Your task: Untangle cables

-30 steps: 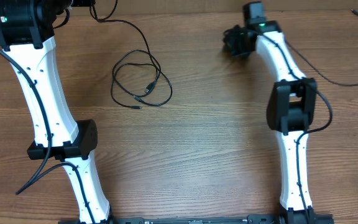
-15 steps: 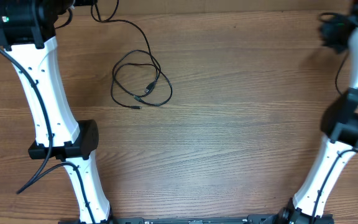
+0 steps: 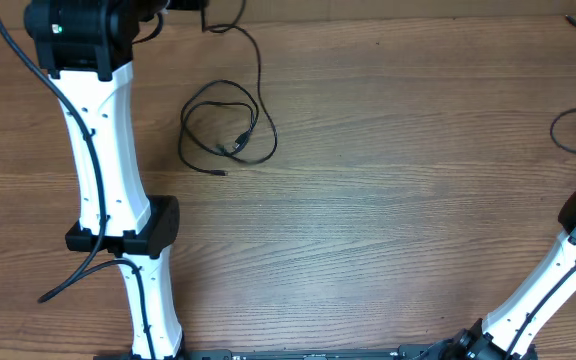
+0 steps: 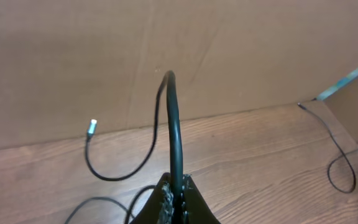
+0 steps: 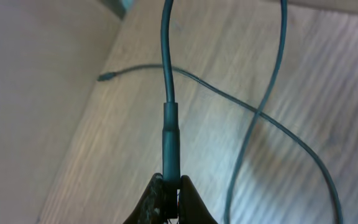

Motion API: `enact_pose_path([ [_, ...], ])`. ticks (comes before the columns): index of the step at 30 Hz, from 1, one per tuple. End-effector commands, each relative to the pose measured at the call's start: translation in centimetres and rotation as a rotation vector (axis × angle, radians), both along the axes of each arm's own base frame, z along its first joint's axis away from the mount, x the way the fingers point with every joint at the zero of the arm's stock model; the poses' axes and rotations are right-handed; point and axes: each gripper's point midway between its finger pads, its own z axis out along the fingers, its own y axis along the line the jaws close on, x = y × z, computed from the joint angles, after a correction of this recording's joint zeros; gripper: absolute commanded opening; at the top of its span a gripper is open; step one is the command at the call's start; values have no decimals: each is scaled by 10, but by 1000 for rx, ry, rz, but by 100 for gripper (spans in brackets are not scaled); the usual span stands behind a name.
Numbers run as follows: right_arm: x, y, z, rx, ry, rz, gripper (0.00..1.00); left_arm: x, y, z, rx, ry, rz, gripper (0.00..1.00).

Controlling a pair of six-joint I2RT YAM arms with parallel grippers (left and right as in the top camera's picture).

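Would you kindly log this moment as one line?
left gripper: shut on thin black cable | right gripper: shut on black cable's sleeved end | loose cable loop: on brown wooden table

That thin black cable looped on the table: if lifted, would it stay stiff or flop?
Probably floppy: the cable lies in loose, uneven loops. Likely light, since it looks so thin. It may slide rather than roll if pushed, lying flat.

Robot lab, wood table [image 3: 368, 230], white arms [image 3: 98, 150]
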Motion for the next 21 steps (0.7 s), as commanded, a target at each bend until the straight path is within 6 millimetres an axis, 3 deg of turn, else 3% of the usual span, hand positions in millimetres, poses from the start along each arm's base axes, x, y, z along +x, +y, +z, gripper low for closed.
enact_pose_path([
  [1,22,13,36,-101,-66,92,4,-1,-12,6,-14,-23,-22,4],
  [5,44,22,43,-163,-115,141,4,-2,-16,7,-27,-18,-22,4],
  [8,59,28,38,-180,-139,157,4,-2,-16,7,-50,-5,-10,5],
  [16,78,39,-12,-162,-104,181,4,-2,-17,7,-83,13,6,5],
  [19,77,39,-18,-156,-91,180,4,-2,-17,7,-83,13,6,5],
  [21,76,40,-19,-152,-86,180,12,-2,-17,7,-82,13,6,5],
])
